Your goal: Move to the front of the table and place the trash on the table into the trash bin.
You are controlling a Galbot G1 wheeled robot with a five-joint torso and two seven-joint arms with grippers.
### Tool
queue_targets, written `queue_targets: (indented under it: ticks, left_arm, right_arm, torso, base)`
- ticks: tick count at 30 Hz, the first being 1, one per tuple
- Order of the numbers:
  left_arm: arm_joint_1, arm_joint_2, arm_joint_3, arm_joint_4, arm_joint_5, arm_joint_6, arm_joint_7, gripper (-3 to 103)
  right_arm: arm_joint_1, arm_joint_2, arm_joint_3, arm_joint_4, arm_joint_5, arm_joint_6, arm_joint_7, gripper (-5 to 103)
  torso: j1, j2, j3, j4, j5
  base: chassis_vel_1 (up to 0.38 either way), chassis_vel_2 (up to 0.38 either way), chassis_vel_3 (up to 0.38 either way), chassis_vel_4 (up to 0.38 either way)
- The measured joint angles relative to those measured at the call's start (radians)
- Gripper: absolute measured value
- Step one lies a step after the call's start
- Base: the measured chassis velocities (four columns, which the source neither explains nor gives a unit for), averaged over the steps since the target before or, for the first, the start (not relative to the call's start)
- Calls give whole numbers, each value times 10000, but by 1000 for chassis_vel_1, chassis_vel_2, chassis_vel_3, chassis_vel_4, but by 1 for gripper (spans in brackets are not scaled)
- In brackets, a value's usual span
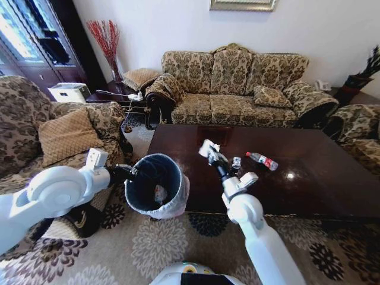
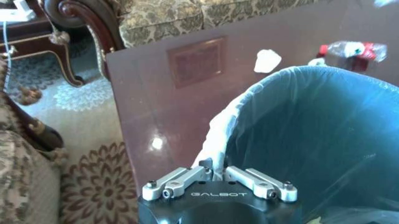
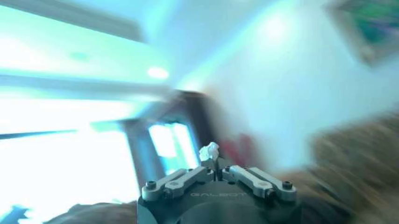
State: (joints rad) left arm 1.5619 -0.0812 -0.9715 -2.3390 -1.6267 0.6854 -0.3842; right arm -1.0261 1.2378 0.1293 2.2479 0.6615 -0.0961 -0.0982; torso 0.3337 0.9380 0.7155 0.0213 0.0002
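Right claw pinching white scrap, raised.

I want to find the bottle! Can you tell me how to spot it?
Look at the big dark table in front of the long sofa. The bottle lies on its side near the middle. It is clear with a red label, unlike the white paper scrap beside it.

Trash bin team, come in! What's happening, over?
Left gripper shut on bin rim, beside table. Right gripper shut on paper scrap, raised over table. Bottle and wrapper remain. Nothing blocking.
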Motion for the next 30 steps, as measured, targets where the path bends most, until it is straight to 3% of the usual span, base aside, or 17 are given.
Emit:
queue_targets:
  ticks: [5,9,11,16,20,26,29,30]
  left_arm:
    - [-52,457,5,8,-332,-15,-104,0]
    - [-155,571,-67,-106,-589,-90,-187,0]
    - [-193,563,-109,-253,-698,-116,-215,0]
    - [-200,500,-115,-326,-679,-125,-275,0]
    - [-212,435,-124,-279,-655,-138,-276,0]
    - [-212,193,-145,-278,-625,-142,-278,0]
    - [-157,-114,-115,-282,-457,-142,-277,0]
    - [-157,-114,-115,-282,-457,-142,-277,0]
  right_arm:
    - [546,-370,-804,50,-720,704,-1525,0]
    - [610,-489,-1651,-40,-994,730,-1667,-3]
    - [485,-406,-2013,-447,-1329,752,-1680,1]
    - [294,-288,-2243,-983,-1791,1009,-1724,17]
    - [223,-258,-2232,-1056,-1937,1130,-1732,38]
    - [215,-253,-1971,-941,-1918,1190,-1755,54]
    - [136,-133,-1662,-844,-1969,1128,-898,71]
    - [136,-133,-1662,-844,-1969,1128,-898,71]
  torso:
    - [4,-1,3,2,-2]
    - [2,0,2,-1,-2]
    - [0,0,2,0,-2]
    - [1,-1,2,1,-3]
    - [1,0,1,-1,-1]
    - [1,-1,0,0,-3]
    - [1,0,0,0,-1]
    - [1,0,0,0,-1]
  base:
    - [0,0,0,0]
    - [0,0,0,0]
    - [0,0,0,0]
    - [0,0,0,0]
    - [0,0,0,0]
    - [0,0,0,0]
    - [0,0,0,0]
    - [0,0,0,0]
